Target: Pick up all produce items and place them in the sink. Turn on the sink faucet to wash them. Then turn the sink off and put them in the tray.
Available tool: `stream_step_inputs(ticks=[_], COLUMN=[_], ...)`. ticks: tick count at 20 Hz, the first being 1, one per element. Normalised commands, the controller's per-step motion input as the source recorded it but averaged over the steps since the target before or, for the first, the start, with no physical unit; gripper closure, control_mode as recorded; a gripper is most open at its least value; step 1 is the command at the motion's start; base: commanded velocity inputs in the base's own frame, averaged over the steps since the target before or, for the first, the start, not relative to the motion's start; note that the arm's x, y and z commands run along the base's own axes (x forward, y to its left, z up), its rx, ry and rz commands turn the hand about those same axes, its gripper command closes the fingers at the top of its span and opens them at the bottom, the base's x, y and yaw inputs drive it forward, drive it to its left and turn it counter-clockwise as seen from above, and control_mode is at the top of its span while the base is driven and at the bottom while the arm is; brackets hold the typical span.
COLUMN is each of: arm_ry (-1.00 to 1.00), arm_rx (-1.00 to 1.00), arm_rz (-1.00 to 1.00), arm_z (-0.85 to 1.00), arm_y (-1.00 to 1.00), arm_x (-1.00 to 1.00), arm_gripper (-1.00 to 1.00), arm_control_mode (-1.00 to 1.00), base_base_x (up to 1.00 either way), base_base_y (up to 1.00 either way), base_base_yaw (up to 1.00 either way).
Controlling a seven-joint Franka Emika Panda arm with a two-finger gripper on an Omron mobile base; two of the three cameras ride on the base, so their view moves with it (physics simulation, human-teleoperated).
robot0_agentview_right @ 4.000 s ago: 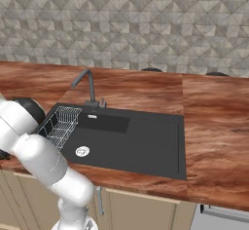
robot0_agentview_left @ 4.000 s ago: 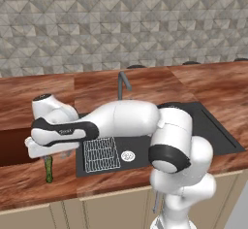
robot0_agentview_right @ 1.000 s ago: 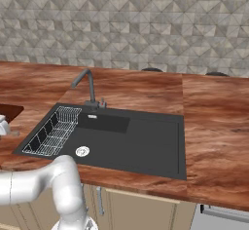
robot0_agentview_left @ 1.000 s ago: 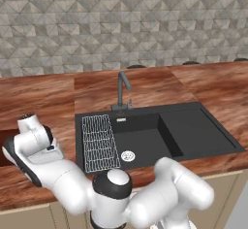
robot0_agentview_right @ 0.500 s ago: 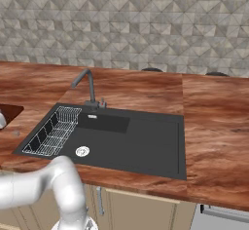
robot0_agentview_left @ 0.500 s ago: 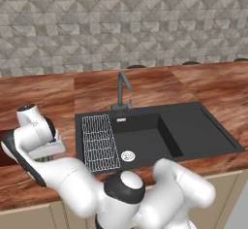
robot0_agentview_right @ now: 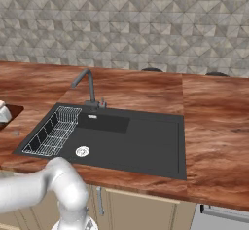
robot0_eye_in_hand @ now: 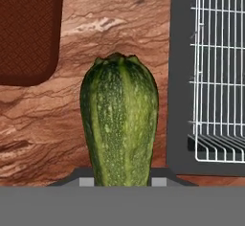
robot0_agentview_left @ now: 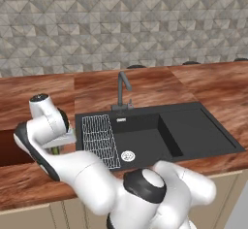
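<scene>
The produce item, a dark-green zucchini (robot0_eye_in_hand: 119, 124), stands upright in the middle of the hand view, and my gripper (robot0_eye_in_hand: 119, 182) is shut on its lower end. It hangs over the strip of wood counter between the tray (robot0_eye_in_hand: 28, 28) and the sink (robot0_eye_in_hand: 182, 76). In the left base view the white hand (robot0_agentview_left: 48, 121) hides most of it, and just a green tip of the zucchini (robot0_agentview_left: 55, 150) shows below. The black sink (robot0_agentview_left: 189, 126) lies to the right, with the faucet (robot0_agentview_left: 121, 89) behind it. The tray (robot0_agentview_left: 9, 148) is at the far left.
A white wire rack (robot0_agentview_left: 99, 138) fills the sink's left end, next to the round silver drain (robot0_agentview_left: 128, 155). My arm curves low across the counter's front edge (robot0_agentview_left: 97, 179). Wood countertop (robot0_agentview_right: 214, 126) runs to the right of the sink (robot0_agentview_right: 146, 146).
Over the last second the hand has moved up and to the right, from above the tray's edge toward the sink, still holding the zucchini. The sink, rack and faucet have stayed put.
</scene>
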Motion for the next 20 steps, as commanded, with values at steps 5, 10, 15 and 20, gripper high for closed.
stream_step_inputs(ticks=[5, 10, 15, 20], arm_ry=[-0.09, -0.05, -0.04, -0.01], arm_rx=[0.08, 0.1, 0.11, 0.14], arm_rz=[0.0, 0.0, 0.0, 0.0], arm_z=[0.23, 0.17, 0.11, 0.01], arm_y=[-0.55, -0.65, -0.72, -0.77], arm_x=[0.0, 0.0, 0.0, 0.0], arm_gripper=[1.0, 1.0, 1.0, 1.0], arm_control_mode=[-1.0, -1.0, -1.0, -1.0], base_base_x=[0.0, 0.0, 0.0, 0.0], base_base_y=[0.0, 0.0, 0.0, 0.0], base_base_yaw=[0.0, 0.0, 0.0, 0.0])
